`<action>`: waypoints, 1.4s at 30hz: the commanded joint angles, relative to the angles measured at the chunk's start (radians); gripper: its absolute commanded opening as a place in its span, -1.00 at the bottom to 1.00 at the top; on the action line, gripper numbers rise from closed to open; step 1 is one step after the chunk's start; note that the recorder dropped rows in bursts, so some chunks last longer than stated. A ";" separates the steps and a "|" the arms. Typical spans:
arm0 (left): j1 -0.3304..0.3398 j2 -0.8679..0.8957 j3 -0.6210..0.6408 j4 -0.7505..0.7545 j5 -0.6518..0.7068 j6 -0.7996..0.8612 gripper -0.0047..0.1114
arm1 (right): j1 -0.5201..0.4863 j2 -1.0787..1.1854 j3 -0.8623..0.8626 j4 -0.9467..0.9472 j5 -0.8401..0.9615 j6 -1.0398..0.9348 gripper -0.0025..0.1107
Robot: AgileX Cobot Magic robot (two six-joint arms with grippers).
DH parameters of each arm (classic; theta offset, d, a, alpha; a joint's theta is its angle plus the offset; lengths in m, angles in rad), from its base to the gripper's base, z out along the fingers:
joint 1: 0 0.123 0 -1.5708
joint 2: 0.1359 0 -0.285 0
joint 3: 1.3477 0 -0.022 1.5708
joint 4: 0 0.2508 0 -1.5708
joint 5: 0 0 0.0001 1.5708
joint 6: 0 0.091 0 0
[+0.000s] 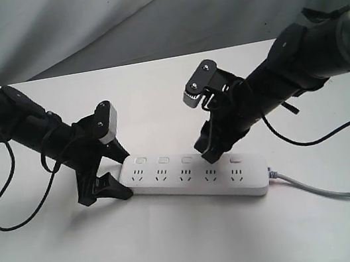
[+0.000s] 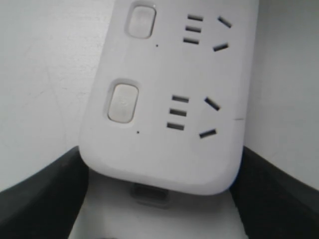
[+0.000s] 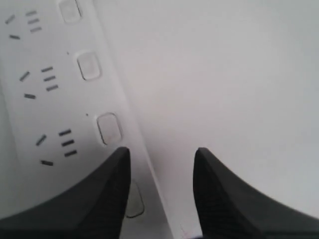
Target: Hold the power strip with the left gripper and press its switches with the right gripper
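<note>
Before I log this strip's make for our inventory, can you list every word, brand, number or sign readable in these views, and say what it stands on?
No readable text in any view.
The power strip shows only outlet slots and blank switches, with no brand, rating or symbol.
The table bears no writing.

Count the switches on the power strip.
5 switches, in a row along the power strip. In the exterior view, three sit at its left, one at its right end, and a fifth between them, partly hidden under the right gripper.
</note>
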 commanded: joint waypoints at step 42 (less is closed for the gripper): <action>-0.006 0.007 0.002 0.019 -0.004 -0.003 0.22 | -0.083 -0.063 0.148 -0.042 -0.039 -0.015 -0.28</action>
